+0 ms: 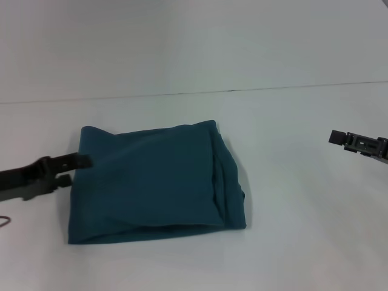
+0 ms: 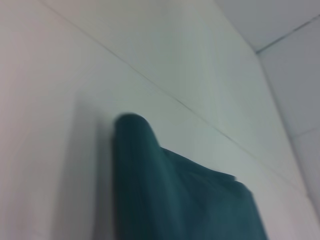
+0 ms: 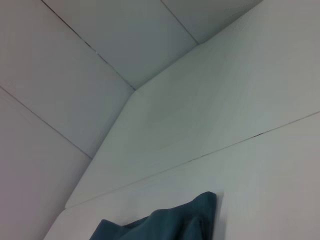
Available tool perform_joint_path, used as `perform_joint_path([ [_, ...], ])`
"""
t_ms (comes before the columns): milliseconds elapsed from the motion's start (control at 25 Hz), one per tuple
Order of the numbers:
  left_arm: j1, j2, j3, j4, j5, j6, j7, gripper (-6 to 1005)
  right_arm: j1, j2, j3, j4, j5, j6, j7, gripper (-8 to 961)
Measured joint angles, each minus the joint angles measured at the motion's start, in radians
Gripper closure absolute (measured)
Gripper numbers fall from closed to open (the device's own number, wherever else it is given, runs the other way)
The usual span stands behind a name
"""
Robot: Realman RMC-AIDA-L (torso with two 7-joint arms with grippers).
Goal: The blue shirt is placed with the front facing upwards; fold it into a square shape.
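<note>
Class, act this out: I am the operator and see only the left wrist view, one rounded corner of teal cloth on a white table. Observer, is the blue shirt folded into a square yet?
Observer: Yes, the blue shirt lies as a roughly square packet, its layered edges stacked on the robot's right side.
Operator: Where is the left hand?
Observer: The left hand is at the packet's left edge, fingers parted, gripping nothing.
Operator: And the right hand?
Observer: The right hand hangs well off to the right, away from the cloth.
Operator: Any lettering showing?
Observer: None; only plain teal fabric faces up.
</note>
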Motion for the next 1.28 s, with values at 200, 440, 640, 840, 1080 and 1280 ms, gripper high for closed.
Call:
perform_joint_path([
  [200, -0.003, -0.034, -0.008, -0.035, -0.06, 0.052, 0.005, 91, 0.004, 0.006, -0.002, 0.0, 0.0, 0.005, 0.0, 55],
  [440, -0.015, -0.067, -0.004, -0.109, -0.07, 0.028, 0.023, 47, 0.007, 0.007, -0.003, 0.0, -0.002, 0.006, -0.002, 56],
  [640, -0.044, -0.051, 0.033, -0.221, -0.05, -0.037, 0.045, 48, 0.007, 0.01, -0.004, 0.0, -0.005, 0.008, -0.003, 56],
  [840, -0.048, -0.036, 0.026, -0.226, -0.059, 0.01, 0.071, 50, 0.015, 0.01, -0.004, 0.001, -0.014, 0.008, -0.003, 56],
  [1080, -0.025, -0.005, -0.045, -0.129, -0.12, 0.188, 0.19, 51, 0.026, 0.009, -0.014, 0.001, -0.015, -0.005, -0.033, 56],
  [1280, -0.02, 0.037, -0.048, -0.125, -0.121, 0.304, 0.538, 52, 0.03, 0.021, -0.098, -0.001, -0.016, -0.051, -0.241, 55],
])
